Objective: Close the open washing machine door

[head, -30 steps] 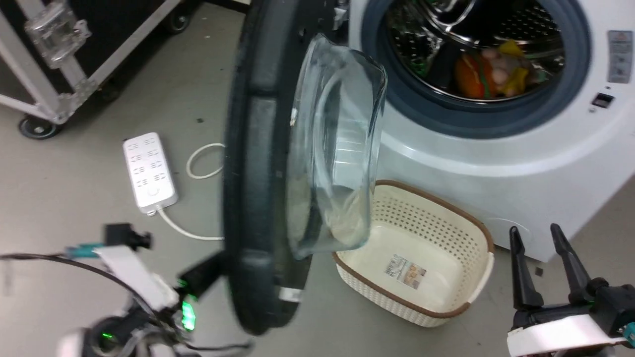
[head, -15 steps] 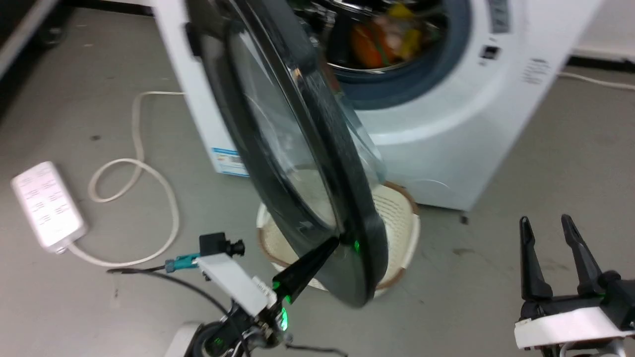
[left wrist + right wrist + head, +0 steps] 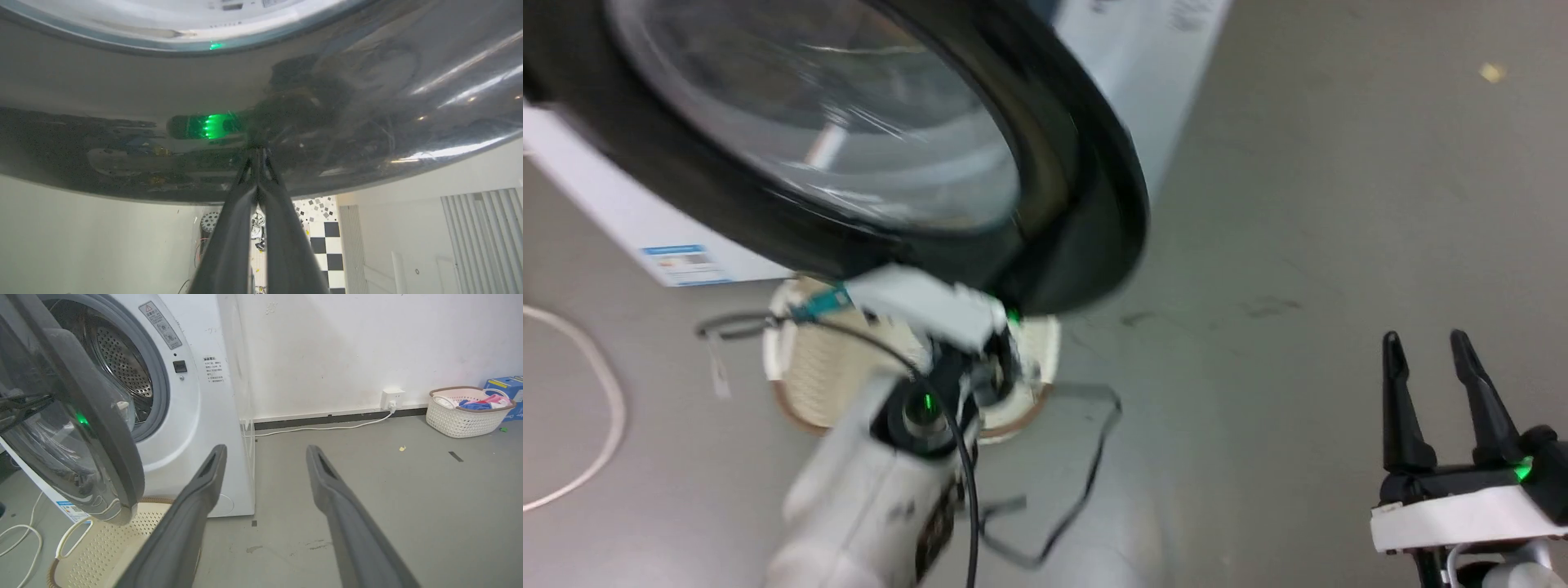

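**Contact on the left side, gap not yet shut**

Your washing machine [image 3: 204,416] stands ahead and to the left of the right jaws, with its drum opening [image 3: 122,363] uncovered. The washing machine door [image 3: 98,428] hangs part-open, between the left jaws and that opening. Its outer face is turned toward the left jaws and its glass bowl toward the drum. In the right wrist view you can see a clear gap between the free rim and the machine front, so I judge the closing unfinished.

A cream basket [image 3: 102,543] sits on the floor under the door, below the left jaws and clear of the door's swing as far as I can tell.

The left jaws are closed with nothing between them. Their fingertips [image 3: 243,192] meet in one point right against the glossy dark rim of the door, and they look to be touching it. The door lies straight ahead along those fingers, and the machine front is beyond it on the same line. You would push forward, not sideways.

The right jaws stand open and empty, fingers [image 3: 204,477] spread. The door is well off to their left, so the left arm is much the nearer one for this.
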Available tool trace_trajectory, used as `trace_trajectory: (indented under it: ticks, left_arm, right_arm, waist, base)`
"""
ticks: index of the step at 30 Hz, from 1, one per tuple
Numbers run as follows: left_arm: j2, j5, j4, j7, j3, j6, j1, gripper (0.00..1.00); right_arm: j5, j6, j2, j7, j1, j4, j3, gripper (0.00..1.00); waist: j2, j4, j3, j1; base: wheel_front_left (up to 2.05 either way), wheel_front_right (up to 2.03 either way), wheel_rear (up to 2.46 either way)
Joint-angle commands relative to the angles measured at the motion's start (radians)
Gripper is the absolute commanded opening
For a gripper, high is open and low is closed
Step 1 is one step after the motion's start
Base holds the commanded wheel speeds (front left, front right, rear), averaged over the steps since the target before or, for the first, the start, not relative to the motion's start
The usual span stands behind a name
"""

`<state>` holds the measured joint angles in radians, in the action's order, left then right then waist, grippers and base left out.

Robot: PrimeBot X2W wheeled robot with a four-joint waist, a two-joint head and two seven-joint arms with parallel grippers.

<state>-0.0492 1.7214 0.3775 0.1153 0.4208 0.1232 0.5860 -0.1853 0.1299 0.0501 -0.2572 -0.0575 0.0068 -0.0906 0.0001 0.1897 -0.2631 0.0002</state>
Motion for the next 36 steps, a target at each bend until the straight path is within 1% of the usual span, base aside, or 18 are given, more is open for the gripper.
trace_trajectory:
  ticks: [1, 4, 6, 9, 13, 17, 19, 22, 23, 24, 25, 27, 28, 29, 33, 36]
  left_arm:
    - [-0.001, 0.007, 0.037, -0.041, -0.001, 0.005, 0.055, 0.0]
    - [-0.001, 0.014, 0.113, -0.11, -0.008, 0.006, 0.135, 0.0]
    - [-0.001, 0.035, 0.168, -0.15, -0.016, 0.007, 0.198, 0.0]
    - [-0.001, 0.034, 0.163, -0.156, -0.01, 0.007, 0.2, 0.0]
    - [-0.003, -0.008, 0.128, -0.167, 0.01, 0.007, 0.151, 0.0]
    - [-0.026, -0.1, 0.055, -0.213, 0.043, 0.007, 0.063, 0.0]
    - [-0.054, -0.153, 0.009, -0.249, 0.061, 0.007, 0.006, 0.0]
    - [-0.11, -0.228, -0.047, -0.31, 0.083, 0.007, -0.09, 0.0]
    - [-0.129, -0.246, -0.059, -0.327, 0.082, 0.007, -0.123, 0.18]
    - [-0.15, -0.275, -0.067, -0.344, 0.08, 0.007, -0.153, 0.81]
    - [-0.173, -0.315, -0.072, -0.357, 0.077, 0.007, -0.181, 1.0]
    - [-0.216, -0.418, -0.078, -0.372, 0.064, 0.007, -0.231, 1.0]
    - [-0.229, -0.478, -0.082, -0.375, 0.042, 0.007, -0.256, 1.0]
    - [-0.233, -0.55, -0.095, -0.376, -0.003, 0.006, -0.28, 1.0]
    - [-0.183, -0.868, -0.193, -0.377, -0.193, -0.017, -0.398, 1.0]
    - [-0.126, -1.09, -0.273, -0.377, -0.294, -0.031, -0.48, 1.0]
  right_arm:
    - [-0.01, 0.001, 0.0, -0.005, -0.02, 0.001, 0.005, 1.0]
    - [-0.025, 0.001, 0.0, -0.005, -0.026, 0.004, 0.01, 1.0]
    - [-0.035, 0.001, 0.0, -0.005, -0.028, 0.007, 0.009, 1.0]
    - [-0.037, 0.001, 0.0, -0.005, -0.024, 0.007, 0.011, 1.0]
    - [-0.03, 0.001, 0.0, -0.005, -0.018, 0.002, 0.011, 1.0]
    - [-0.026, 0.001, 0.0, -0.005, -0.004, -0.007, -0.007, 1.0]
    - [-0.023, 0.001, 0.0, -0.005, 0.007, -0.01, -0.009, 1.0]
    - [-0.013, 0.001, 0.0, -0.005, 0.026, -0.014, -0.004, 1.0]
    - [-0.01, 0.001, 0.0, -0.005, 0.032, -0.015, -0.004, 1.0]
    - [-0.008, 0.001, 0.0, -0.005, 0.039, -0.016, -0.008, 1.0]
    - [-0.005, 0.001, 0.0, -0.005, 0.044, -0.017, -0.007, 1.0]
    - [0.0, 0.001, 0.0, -0.005, 0.054, -0.019, -0.004, 1.0]
    - [0.003, 0.001, 0.0, -0.005, 0.059, -0.021, -0.002, 1.0]
    - [0.004, 0.001, 0.0, -0.005, 0.064, -0.022, -0.001, 1.0]
    - [0.01, 0.001, 0.0, -0.005, 0.084, -0.028, 0.009, 1.0]
    - [0.015, 0.001, 0.0, -0.005, 0.098, -0.028, 0.02, 1.0]
  waist:
    - [-0.0001, 0.075, -0.058, -0.0002]
    - [-0.0001, 0.096, -0.068, -0.0002]
    - [-0.0001, 0.098, -0.069, -0.0002]
    - [-0.0001, 0.079, -0.056, -0.0002]
    - [-0.0001, 0.035, -0.022, -0.0002]
    - [-0.0001, -0.031, 0.024, -0.0002]
    - [-0.0001, -0.066, 0.049, -0.0002]
    - [-0.0001, -0.116, 0.089, -0.0002]
    - [-0.0001, -0.133, 0.101, -0.0002]
    - [-0.0001, -0.153, 0.114, -0.0002]
    - [-0.0001, -0.169, 0.124, -0.0002]
    - [-0.0001, -0.199, 0.145, -0.0002]
    - [-0.0001, -0.213, 0.155, -0.0002]
    - [-0.0001, -0.226, 0.162, -0.0002]
    - [-0.0001, -0.268, 0.191, -0.0002]
    - [-0.0001, -0.286, 0.208, -0.0002]
  base:
    - [0.0, 0.0, 0.0]
    - [0.0, 0.0, 0.0]
    - [0.0, 0.0, 0.0]
    - [0.0, 0.0, 0.0]
    - [0.0, 0.0, 0.0]
    - [0.0, 0.0, 0.0]
    - [0.0, 0.0, 0.0]
    - [0.0, 0.0, 0.0]
    - [0.0, 0.0, 0.0]
    - [0.0, 0.0, 0.0]
    - [0.0, 0.0, 0.0]
    - [0.0, 0.0, 0.0]
    - [0.0, 0.0, 0.0]
    - [0.0, 0.0, 0.0]
    - [0.0, 0.0, 0.0]
    - [0.0, 0.0, 0.0]
